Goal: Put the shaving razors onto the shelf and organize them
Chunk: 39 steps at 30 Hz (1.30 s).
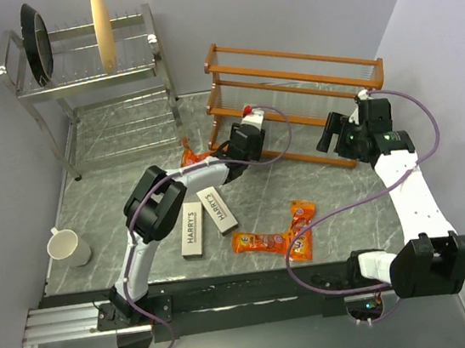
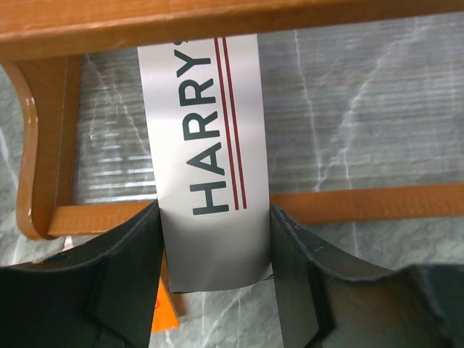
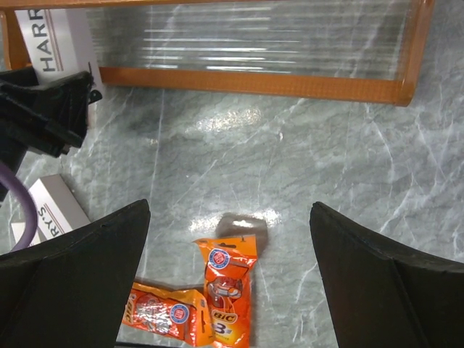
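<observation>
In the left wrist view my left gripper point(image 2: 215, 239) is opening around the near end of a pale-grey HARRY'S box point(image 2: 206, 145). The box crosses over a low rail of the orange-brown wooden shelf point(image 2: 362, 203), and its far end runs under a higher rail. From above, the left gripper point(image 1: 249, 133) is at the shelf point(image 1: 295, 61), near its left end. Two more HARRY'S boxes point(image 1: 193, 229) point(image 1: 217, 209) lie flat on the table. Two orange packs point(image 3: 230, 290) point(image 3: 163, 315) lie below my open, empty right gripper point(image 3: 228, 217). A third orange pack point(image 1: 192, 156) lies by the shelf's left foot.
A steel wire dish rack point(image 1: 92, 81) holding a dark pan and a wooden plate stands at the back left. A white mug point(image 1: 63, 245) sits near the table's left edge. My right gripper point(image 1: 331, 137) hovers before the shelf's right half.
</observation>
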Motion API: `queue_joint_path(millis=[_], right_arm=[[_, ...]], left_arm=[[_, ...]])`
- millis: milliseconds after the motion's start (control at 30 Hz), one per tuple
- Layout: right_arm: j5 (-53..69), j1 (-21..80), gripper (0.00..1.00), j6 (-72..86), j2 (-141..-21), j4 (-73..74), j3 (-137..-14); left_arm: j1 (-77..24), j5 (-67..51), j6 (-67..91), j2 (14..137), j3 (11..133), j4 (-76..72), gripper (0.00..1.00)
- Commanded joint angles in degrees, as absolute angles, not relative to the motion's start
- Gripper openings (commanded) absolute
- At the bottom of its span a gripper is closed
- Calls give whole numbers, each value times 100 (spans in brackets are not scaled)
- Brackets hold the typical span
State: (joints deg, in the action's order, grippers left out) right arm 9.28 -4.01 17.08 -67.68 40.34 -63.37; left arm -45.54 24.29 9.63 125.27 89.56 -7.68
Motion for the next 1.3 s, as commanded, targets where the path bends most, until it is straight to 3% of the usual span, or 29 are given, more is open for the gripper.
queue_joint_path(millis=[0,200,300,700,1000,1267], right_arm=[[1046,-439,98,1696,-6838,3885,-6407],[1020,-448,98,1644,-6812,3902,-6434],[888,-501,98,1547,-6671,3946,-6416],[1055,-624,97,1494,-6372,3964,-5897],[1204,-624,98,1292,-6539,3999,-6152],[1230,-624,100,1274,-6486,4069,-6126]], left_arm=[[-4465,2426,993,12700,9255,-1037,62],[-4412,2461,792,12543,8921,-1257,92],[-4438,2566,852,12053,8546,-1090,99],[-5097,2347,1801,8449,5681,509,100],[-5115,1468,3638,8103,4720,1388,99],[-4949,1284,4377,8787,4895,1477,100]])
